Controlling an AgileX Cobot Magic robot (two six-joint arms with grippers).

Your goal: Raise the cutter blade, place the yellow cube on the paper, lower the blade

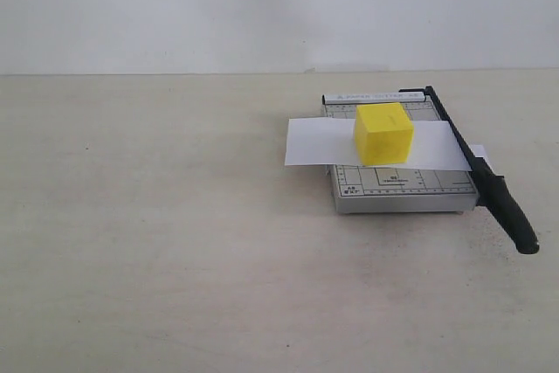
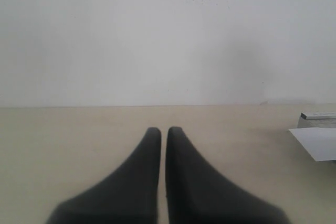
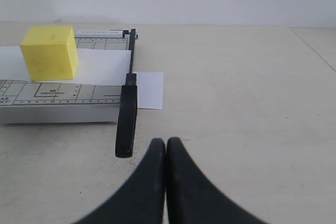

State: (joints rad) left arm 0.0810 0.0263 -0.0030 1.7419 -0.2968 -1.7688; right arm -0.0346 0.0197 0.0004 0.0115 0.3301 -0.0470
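Note:
The yellow cube [image 1: 383, 133] [image 3: 50, 52] rests on the white paper [image 1: 319, 141] [image 3: 105, 66], which lies across the grey gridded cutter base [image 1: 397, 188] [image 3: 52, 103]. The cutter blade [image 1: 489, 183] [image 3: 126, 111] lies flat along the base's right edge, over the paper, its thick handle sticking out past the front. My right gripper [image 3: 166, 142] is shut and empty, a short way in front of the handle's tip. My left gripper [image 2: 164, 130] is shut on nothing, far left of the cutter; only the paper's end [image 2: 317, 142] and a corner of the base show in its view. Neither gripper appears in the exterior view.
The beige table [image 1: 157, 233] runs to a white wall [image 1: 175, 6] behind. A short piece of paper [image 3: 149, 90] sticks out beyond the blade. A table seam [image 3: 315, 45] shows at the far right of the right wrist view.

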